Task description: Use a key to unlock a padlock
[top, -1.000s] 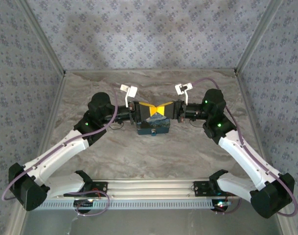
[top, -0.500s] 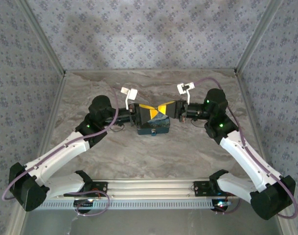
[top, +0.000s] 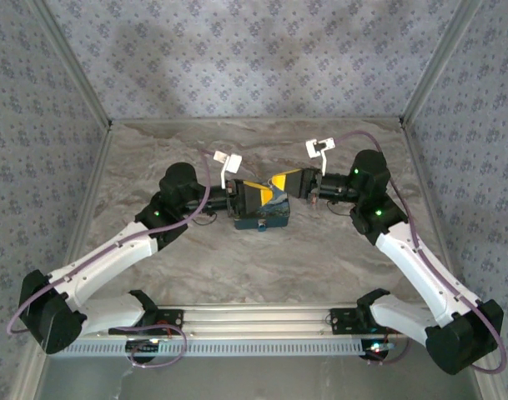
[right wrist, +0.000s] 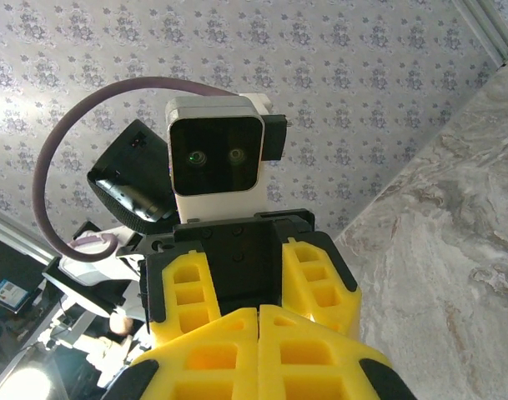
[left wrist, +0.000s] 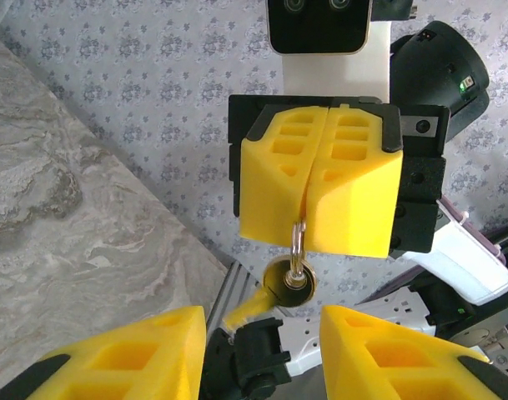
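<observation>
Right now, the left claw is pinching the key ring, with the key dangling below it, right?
No: the right claw is pinching the key ring, with the key dangling below it. The left wrist view shows this; the left claw is open.

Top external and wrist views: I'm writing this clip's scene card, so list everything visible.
box: one, dark blue, on the table, centre
key: one, dark head, hanging from a silver ring below the right claw
table: one, grey marble pattern, under everything
walls: three, blue-grey patterned, around the table
left arm, right arm: two, white and black, bases at the near edge
left claw: one, yellow, open, facing the right claw
right claw: one, yellow, shut on the key's ring
</observation>
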